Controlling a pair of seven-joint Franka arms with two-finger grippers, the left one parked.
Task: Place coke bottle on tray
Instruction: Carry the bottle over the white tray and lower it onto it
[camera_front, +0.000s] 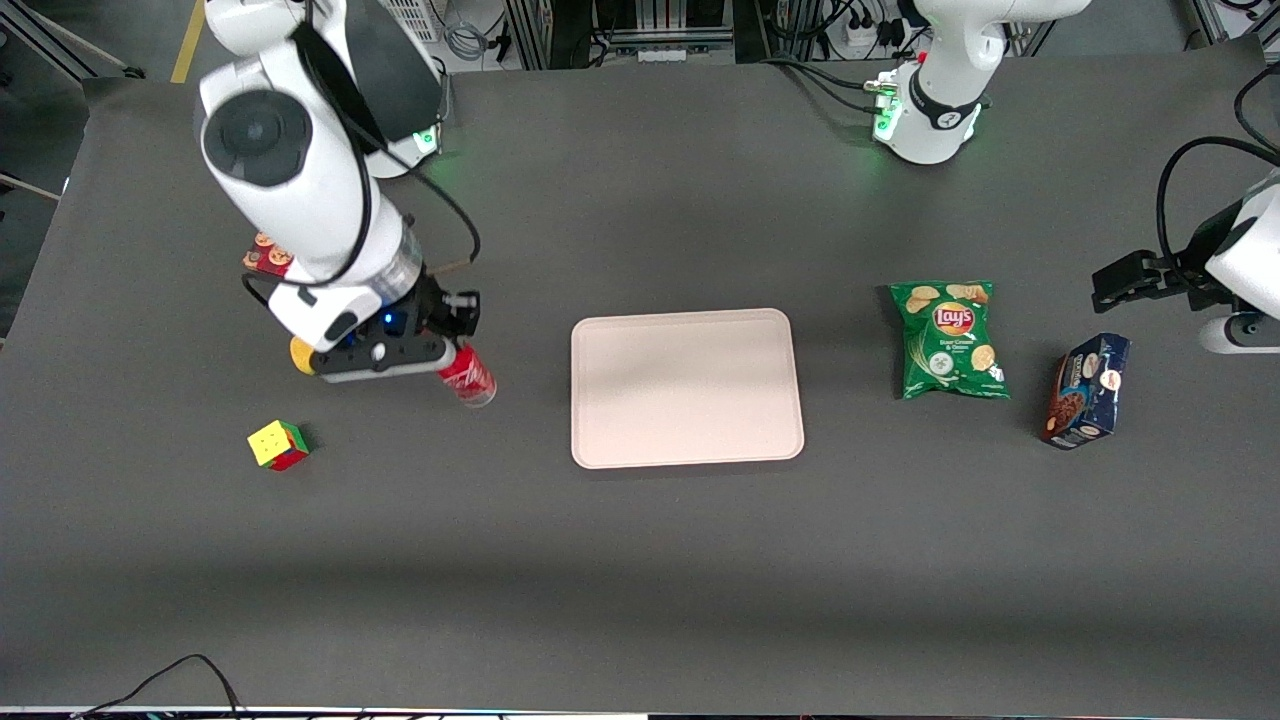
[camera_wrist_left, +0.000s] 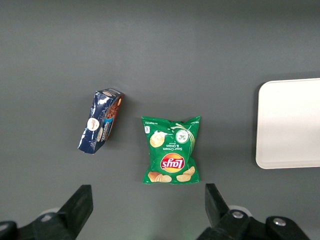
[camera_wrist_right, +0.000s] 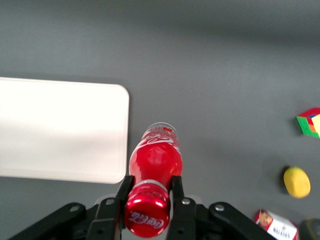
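Note:
My right gripper (camera_front: 452, 352) is shut on the neck of the coke bottle (camera_front: 468, 375), a small bottle with a red cap, red label and clear base. In the right wrist view the gripper (camera_wrist_right: 150, 187) clamps the coke bottle (camera_wrist_right: 155, 162) just below its cap, one finger on each side. The bottle hangs upright above the dark table, a short way from the tray's edge toward the working arm's end. The pale pinkish-beige tray (camera_front: 686, 387) lies flat in the middle of the table with nothing on it; it also shows in the right wrist view (camera_wrist_right: 60, 130).
A coloured puzzle cube (camera_front: 277, 445) lies nearer the front camera than the gripper. A lemon (camera_front: 302, 356) and a red cookie box (camera_front: 265, 254) sit by the working arm. A green Lay's bag (camera_front: 948, 340) and a dark blue box (camera_front: 1087, 390) lie toward the parked arm's end.

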